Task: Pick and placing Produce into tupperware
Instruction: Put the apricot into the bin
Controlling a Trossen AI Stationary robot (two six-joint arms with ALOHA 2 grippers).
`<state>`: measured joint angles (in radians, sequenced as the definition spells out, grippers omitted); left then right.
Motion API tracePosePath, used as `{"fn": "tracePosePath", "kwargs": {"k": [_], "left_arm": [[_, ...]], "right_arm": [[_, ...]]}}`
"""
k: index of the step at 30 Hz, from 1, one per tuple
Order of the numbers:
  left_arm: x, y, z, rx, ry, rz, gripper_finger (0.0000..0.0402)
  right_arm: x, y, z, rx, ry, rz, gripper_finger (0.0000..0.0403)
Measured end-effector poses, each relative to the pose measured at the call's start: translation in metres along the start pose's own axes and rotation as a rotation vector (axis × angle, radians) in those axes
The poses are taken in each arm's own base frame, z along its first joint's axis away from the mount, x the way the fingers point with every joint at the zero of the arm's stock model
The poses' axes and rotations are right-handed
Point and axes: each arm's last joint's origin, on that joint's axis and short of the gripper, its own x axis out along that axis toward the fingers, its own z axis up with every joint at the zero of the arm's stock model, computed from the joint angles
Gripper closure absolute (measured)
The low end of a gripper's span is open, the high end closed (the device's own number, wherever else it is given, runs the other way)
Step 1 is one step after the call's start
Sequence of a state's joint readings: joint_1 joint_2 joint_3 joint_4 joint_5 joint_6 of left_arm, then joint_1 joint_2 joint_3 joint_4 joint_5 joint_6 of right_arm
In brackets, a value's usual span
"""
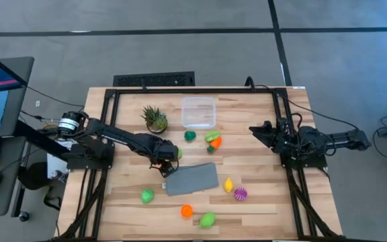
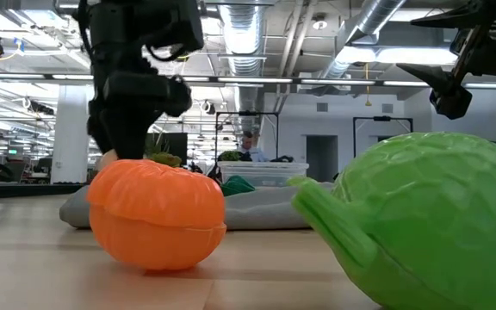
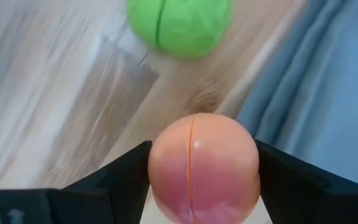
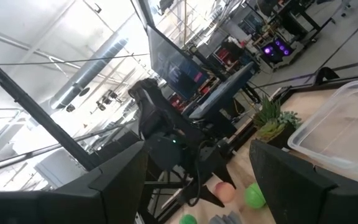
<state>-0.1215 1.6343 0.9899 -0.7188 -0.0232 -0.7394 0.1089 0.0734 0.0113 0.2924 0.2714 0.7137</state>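
Observation:
My left gripper [image 1: 167, 163] is near the table's middle, at the far left corner of the flat grey cloth [image 1: 192, 179], and is shut on a pink-orange toy fruit [image 3: 202, 168]. A green toy ball [image 3: 179, 25] lies just beyond it on the wood. The clear tupperware [image 1: 199, 112] stands at the far middle, beside the potted plant [image 1: 155, 119]. Other produce lies loose: a green piece [image 1: 190, 136], an orange-and-green one [image 1: 213, 140], a yellow one [image 1: 228, 185] and a spiky purple one [image 1: 240, 194]. My right gripper [image 1: 254, 130] is open and empty, raised at the right. My left gripper pinches the pink-orange fruit by its two opposite round sides [image 3: 157, 165] between its two fingers, one on each side of the seam. The fingers slant downward. I cannot tell whether the fruit rests on the table or is lifted clear.
Near the front edge lie a green piece [image 1: 146, 196], an orange piece [image 1: 187, 210] and a green piece [image 1: 207, 220]; the last two fill the low view's foreground [image 2: 158, 215]. Loose produce lies between the cloth and the tupperware. A person stands far off in the room [image 2: 248, 148].

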Motion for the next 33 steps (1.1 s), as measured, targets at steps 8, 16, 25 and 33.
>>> {"fn": "tracePosePath", "kwargs": {"k": [8, 16, 25, 33], "left_arm": [[-0.029, -0.009, 0.013, 0.066, -0.061, 0.015, 0.0152], [-0.059, -0.018, 0.035, 0.166, -0.261, 0.055, 0.0152], [-0.078, -0.013, 0.077, 0.239, -0.554, 0.038, 0.0152], [-0.090, 0.019, 0.116, 0.195, -0.756, 0.082, 0.0152]], "right_arm": [[0.000, 0.000, 0.000, 0.013, 0.000, 0.000, 0.0097], [0.000, -0.001, -0.001, 0.009, 0.007, -0.011, 0.0097], [0.000, -0.001, -0.001, 0.008, -0.001, -0.025, 0.0097], [0.000, -0.002, -0.001, 0.005, -0.010, -0.045, 0.0097]]}}
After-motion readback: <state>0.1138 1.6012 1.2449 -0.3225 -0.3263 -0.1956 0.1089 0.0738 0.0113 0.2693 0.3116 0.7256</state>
